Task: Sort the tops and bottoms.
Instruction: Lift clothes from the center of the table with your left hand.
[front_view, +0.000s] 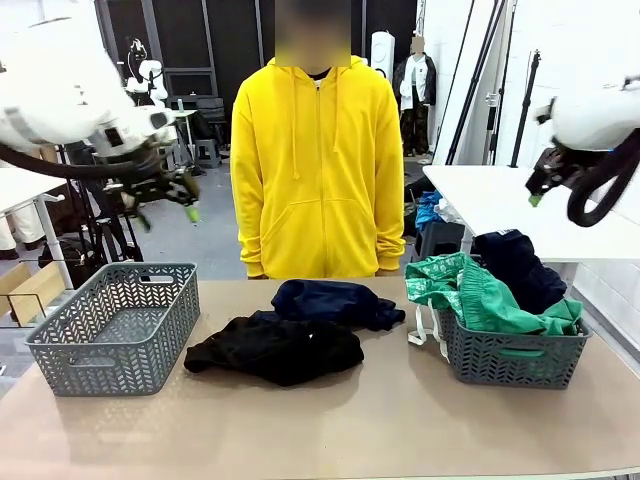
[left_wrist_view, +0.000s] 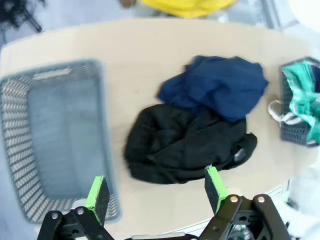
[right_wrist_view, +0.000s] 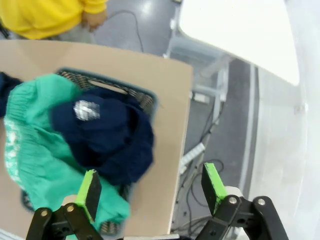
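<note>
Left gripper (left_wrist_view: 156, 189) is spread wide and empty, crumpled black cloth garment (left_wrist_view: 185, 145) straight ahead of its pads (left_wrist_view: 97, 192), soft navy one (left_wrist_view: 215, 85) just past that. Right gripper (right_wrist_view: 151, 186), wide too, hangs over the bright green garment (right_wrist_view: 35, 145) and dark navy garment (right_wrist_view: 105, 132) heaped in a grey plastic basket (right_wrist_view: 146, 101).

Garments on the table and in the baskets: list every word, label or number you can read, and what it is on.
Nothing here can be read.
White patch on the navy garment in the basket: too blurred to read.
Small pale mark on the black garment: too blurred to read.
</note>
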